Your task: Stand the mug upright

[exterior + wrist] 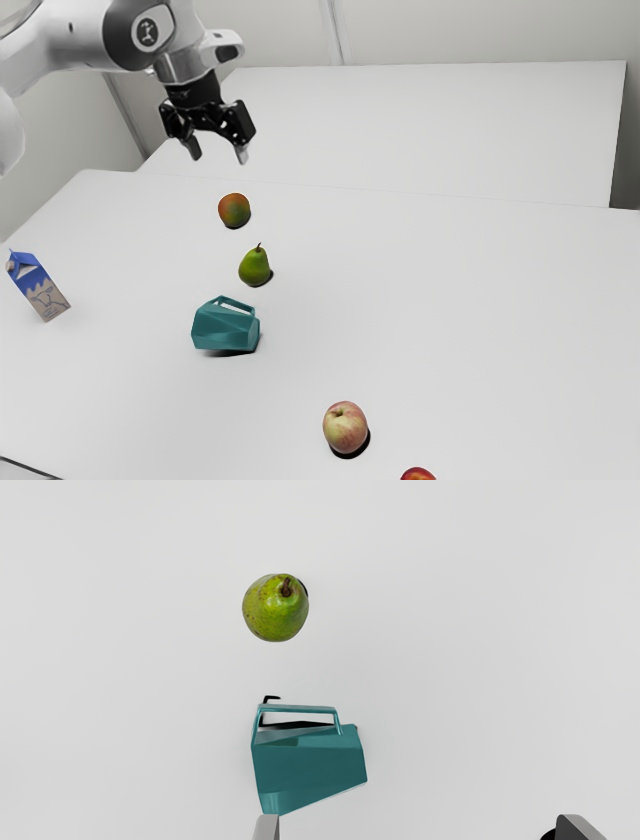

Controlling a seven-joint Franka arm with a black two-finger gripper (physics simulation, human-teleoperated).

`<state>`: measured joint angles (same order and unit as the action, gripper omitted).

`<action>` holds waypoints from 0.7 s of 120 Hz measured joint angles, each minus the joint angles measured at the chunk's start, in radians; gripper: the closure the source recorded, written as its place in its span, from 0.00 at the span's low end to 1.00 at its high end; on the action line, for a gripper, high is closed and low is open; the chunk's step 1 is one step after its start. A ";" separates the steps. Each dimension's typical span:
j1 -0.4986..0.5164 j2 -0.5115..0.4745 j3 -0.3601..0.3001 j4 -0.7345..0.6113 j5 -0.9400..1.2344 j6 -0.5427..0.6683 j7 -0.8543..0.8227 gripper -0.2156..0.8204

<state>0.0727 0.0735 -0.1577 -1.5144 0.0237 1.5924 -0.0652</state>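
My gripper [218,152] hangs high above the table, its two fingers spread wide with nothing between them. The teal mug [225,326] lies on its side on the table, well below the hand, its handle facing the pear. In the wrist view the mug [310,765] shows its side wall and thin handle. The tips of the gripper [417,827] stand far apart at that view's bottom edge, one of them close to the mug's outline there.
A green pear [255,267], also seen from above as the pear [275,610], stands beside the mug. Beyond it is a mango [234,210]. A blue carton [38,285] stands at the exterior view's left. An apple [345,428] and a red fruit [418,474] are nearer that camera.
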 joint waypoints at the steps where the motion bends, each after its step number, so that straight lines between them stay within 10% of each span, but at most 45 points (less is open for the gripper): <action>1: 0.000 0.000 0.000 0.000 0.000 0.000 0.000 0.21; 49: 0.013 -0.019 0.000 -0.037 -0.009 -0.035 -0.015 0.21; 84: 0.123 -0.177 0.000 -0.375 -0.204 0.078 0.044 0.21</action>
<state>0.1958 -0.1038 -0.1575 -1.8894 -0.1806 1.6701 -0.0209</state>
